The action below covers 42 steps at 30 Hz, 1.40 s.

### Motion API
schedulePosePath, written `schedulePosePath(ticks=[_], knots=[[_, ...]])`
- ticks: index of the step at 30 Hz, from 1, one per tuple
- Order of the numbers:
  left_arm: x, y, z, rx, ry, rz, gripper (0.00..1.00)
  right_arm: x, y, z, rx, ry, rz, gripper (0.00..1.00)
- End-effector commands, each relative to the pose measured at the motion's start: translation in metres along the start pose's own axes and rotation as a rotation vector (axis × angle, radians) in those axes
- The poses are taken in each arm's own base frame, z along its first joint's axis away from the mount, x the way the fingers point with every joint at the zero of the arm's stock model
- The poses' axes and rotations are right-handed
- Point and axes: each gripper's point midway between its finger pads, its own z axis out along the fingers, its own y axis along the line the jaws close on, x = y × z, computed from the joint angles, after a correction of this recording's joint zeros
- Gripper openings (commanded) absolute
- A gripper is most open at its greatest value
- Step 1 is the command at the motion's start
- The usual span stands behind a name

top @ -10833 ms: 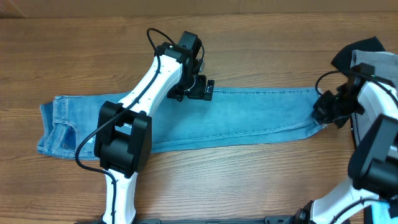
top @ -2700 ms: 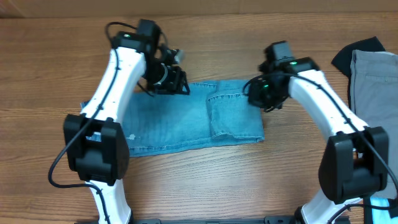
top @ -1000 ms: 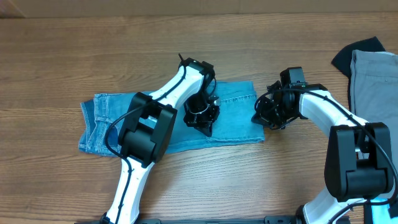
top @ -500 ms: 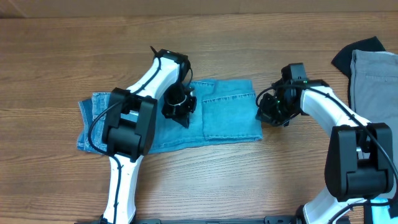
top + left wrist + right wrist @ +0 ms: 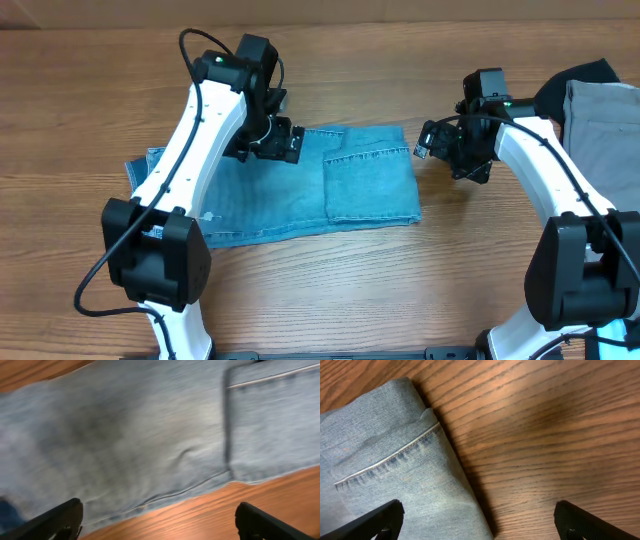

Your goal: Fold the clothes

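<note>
The light blue jeans (image 5: 300,190) lie folded into a short stack on the wooden table, with a doubled layer (image 5: 370,185) on the right and a small white mark (image 5: 207,217) near the front left. My left gripper (image 5: 272,143) hovers over the far edge of the jeans, open and empty. In the left wrist view the denim (image 5: 130,435) fills the top, with the gripper (image 5: 160,525) spread wide above its hem. My right gripper (image 5: 432,150) is open just off the folded right edge. In the right wrist view the gripper (image 5: 480,527) straddles the denim corner (image 5: 395,475) and bare wood.
Grey trousers (image 5: 603,120) lie on a black garment (image 5: 575,85) at the table's far right edge, close behind the right arm. Bare wood (image 5: 330,290) surrounds the jeans at front, back and left.
The right gripper has gone from shut to open. The left one has risen and moved to the left. The right one has moved to the left.
</note>
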Motion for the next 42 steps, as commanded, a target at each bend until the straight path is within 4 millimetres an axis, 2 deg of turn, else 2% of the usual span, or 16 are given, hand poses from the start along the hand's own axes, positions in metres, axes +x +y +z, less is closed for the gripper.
schedulePosePath(ticks=[1, 4, 8, 12, 19, 24, 35, 37, 40, 42], knots=[[-0.003, 0.036, 0.006, -0.138, 0.01, -0.071, 1.0, -0.014, -0.003, -0.013, -0.001, -0.063, -0.024, 1.0], [-0.003, 0.048, 0.014, -0.154, 0.028, -0.159, 1.0, -0.018, -0.008, -0.011, -0.033, -0.058, -0.073, 1.0], [-0.003, 0.058, 0.023, -0.158, 0.054, -0.218, 1.0, -0.012, -0.005, -0.005, -0.152, 0.001, -0.121, 1.0], [-0.003, 0.057, 0.034, -0.144, 0.079, -0.222, 1.0, -0.006, 0.003, 0.007, -0.256, 0.049, -0.132, 1.0], [-0.003, 0.059, 0.062, -0.146, 0.145, -0.225, 1.0, 0.015, 0.005, 0.043, -0.277, 0.17, -0.113, 1.0], [-0.002, 0.06, 0.079, -0.147, 0.182, -0.228, 1.0, 0.022, 0.007, 0.056, -0.286, 0.207, -0.136, 1.0], [-0.003, 0.06, 0.082, -0.143, 0.179, -0.228, 1.0, 0.055, 0.034, 0.077, -0.365, 0.303, -0.202, 0.99], [-0.003, 0.06, 0.082, -0.144, 0.179, -0.228, 1.0, 0.061, 0.039, 0.08, -0.364, 0.314, -0.221, 0.88], [-0.005, 0.06, 0.082, -0.143, 0.174, -0.228, 1.0, 0.067, 0.044, 0.082, -0.361, 0.323, -0.243, 0.63], [-0.005, 0.06, 0.082, -0.143, 0.173, -0.227, 1.0, 0.068, 0.045, 0.083, -0.353, 0.321, -0.252, 0.53]])
